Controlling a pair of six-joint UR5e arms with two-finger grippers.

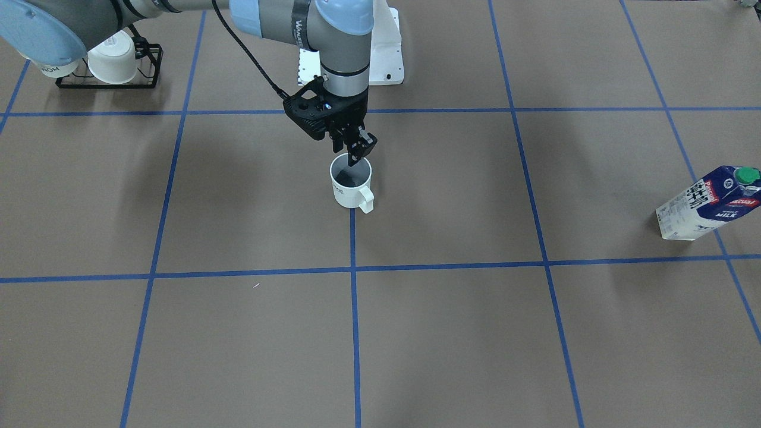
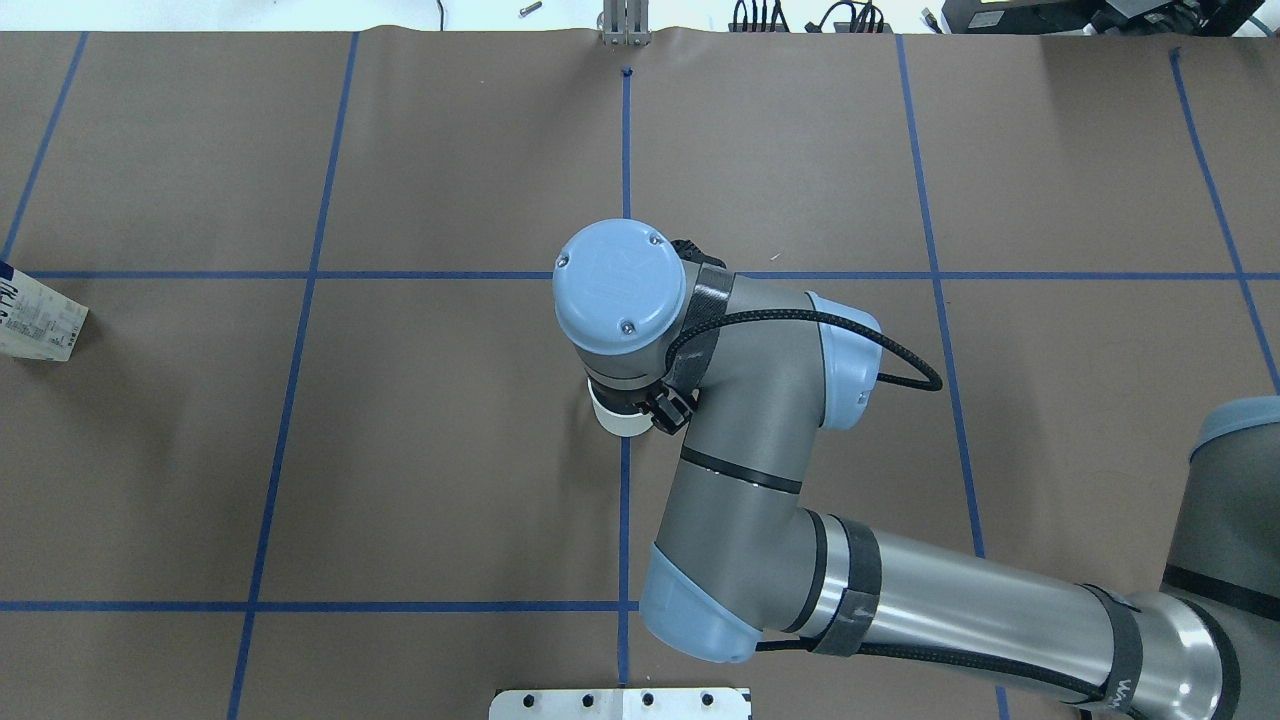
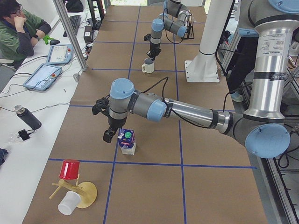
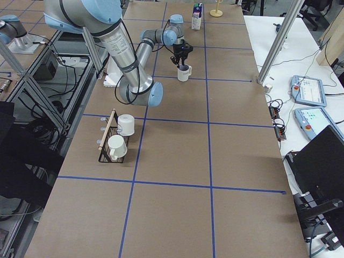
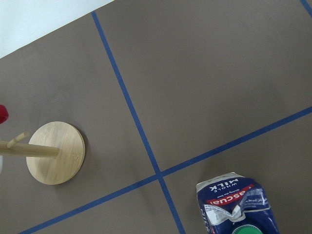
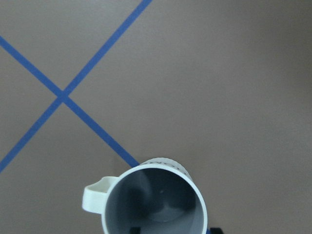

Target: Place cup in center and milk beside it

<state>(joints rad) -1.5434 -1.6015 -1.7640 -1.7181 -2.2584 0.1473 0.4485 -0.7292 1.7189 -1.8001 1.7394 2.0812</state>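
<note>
My right gripper (image 1: 357, 156) is open at the rim of the cup (image 1: 348, 191), which stands upright directly below it at the table's middle, clear of all edges. My left gripper (image 3: 108, 136) hangs just beside the upright milk (image 3: 127, 143) toward the table's left end. I cannot tell how far it is open.

Right arm extended — right gripper (image 1: 357, 151) pointing down, jaws open; left gripper (image 3: 108, 136) hanging low.

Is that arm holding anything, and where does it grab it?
The right end effector holds nothing; its fingers are open at the cup's rim.
</note>
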